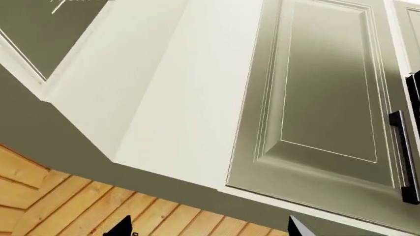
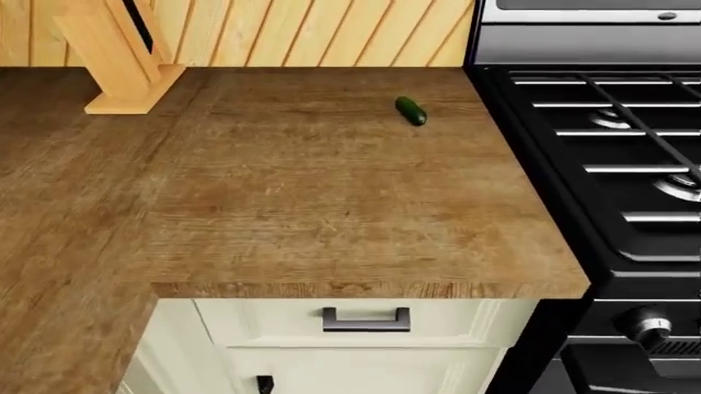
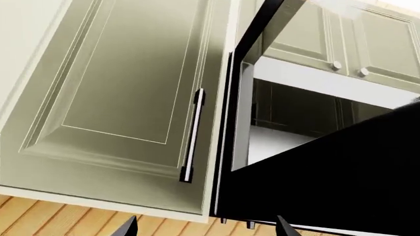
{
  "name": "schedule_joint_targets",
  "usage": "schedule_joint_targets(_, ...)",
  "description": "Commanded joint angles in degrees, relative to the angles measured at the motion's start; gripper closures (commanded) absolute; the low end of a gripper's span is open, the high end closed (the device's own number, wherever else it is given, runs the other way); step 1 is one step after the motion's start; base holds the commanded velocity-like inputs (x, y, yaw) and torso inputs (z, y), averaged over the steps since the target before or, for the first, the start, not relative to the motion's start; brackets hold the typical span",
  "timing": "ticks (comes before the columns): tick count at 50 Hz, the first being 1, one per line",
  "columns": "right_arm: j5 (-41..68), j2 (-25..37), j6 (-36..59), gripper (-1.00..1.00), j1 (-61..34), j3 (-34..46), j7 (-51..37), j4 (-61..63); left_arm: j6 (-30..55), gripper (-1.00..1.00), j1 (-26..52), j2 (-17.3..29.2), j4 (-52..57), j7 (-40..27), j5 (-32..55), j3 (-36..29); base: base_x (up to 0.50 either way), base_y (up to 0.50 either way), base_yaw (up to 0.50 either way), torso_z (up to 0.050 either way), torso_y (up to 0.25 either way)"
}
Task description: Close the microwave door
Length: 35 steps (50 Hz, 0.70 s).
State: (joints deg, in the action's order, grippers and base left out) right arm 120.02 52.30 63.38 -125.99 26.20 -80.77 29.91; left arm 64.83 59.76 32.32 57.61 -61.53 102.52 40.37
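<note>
Seen from below, the microwave door (image 3: pixel 341 167) hangs open beside a green wall cabinet (image 3: pixel 125 98), while the right gripper (image 3: pixel 204 227) beneath has its fingertips spread, holding nothing.

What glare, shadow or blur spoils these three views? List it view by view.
Head view: even light, sharp grain on the counter, only a small shadow beside the cucumber. Left wrist view: soft sheen on the cabinet door, no blur. Right wrist view: the open microwave door renders near-black with no detail; the microwave cavity is dim.
</note>
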Motion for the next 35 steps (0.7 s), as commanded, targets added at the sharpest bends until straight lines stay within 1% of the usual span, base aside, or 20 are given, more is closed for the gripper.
schedule_joint_targets(1, -0.2, 0.1, -0.2, -1.00, -0.1, 0.2, 0.1, 0.0, 0.0, -1.00, 0.2, 0.1, 0.0, -0.2, 0.2, 0.0, 0.50, 0.00, 0.00, 0.000, 0.000)
schedule_joint_targets(27, -0.2, 0.2, -0.4, -1.00, -0.3, 0.7, 0.4, 0.2, 0.2, -1.00, 0.2, 0.0, 0.0, -0.4, 0.6, 0.3, 0.50, 0.00, 0.00, 0.000, 0.001)
schedule_joint_targets(35, -0.4, 0.2, 0.0, -1.00, -0.4, 1.1, 0.7, 0.2, 0.4, -1.00, 0.4, -0.1, -0.1, -0.4, 0.5, 0.2, 0.00, 0.00, 0.00, 0.000, 0.002)
